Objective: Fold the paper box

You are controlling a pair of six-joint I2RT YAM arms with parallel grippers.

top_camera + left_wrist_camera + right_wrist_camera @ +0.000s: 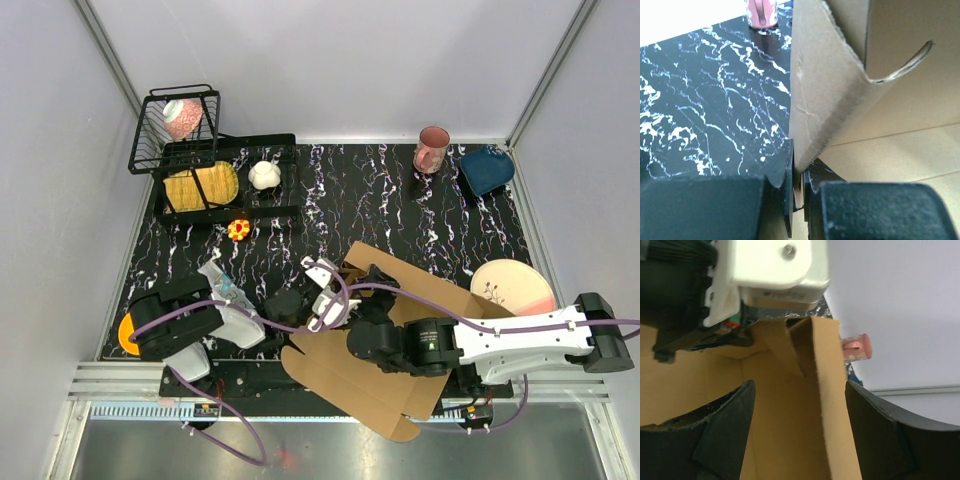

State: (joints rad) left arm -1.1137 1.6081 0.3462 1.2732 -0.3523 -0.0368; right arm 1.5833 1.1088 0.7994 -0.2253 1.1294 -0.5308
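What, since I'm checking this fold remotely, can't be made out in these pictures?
- Top external: the right arm covers the middle of the paper box; its folds there are hidden.
- Left wrist: the left hand pinches one edge; the frame cuts off the rest.
- Right wrist: the open right hand straddles a flap; blur leaves contact unclear.

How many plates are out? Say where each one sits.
3: yellow plate in the black rack, cream plate beside the right arm, orange plate half hidden under the left arm. Others may be covered.
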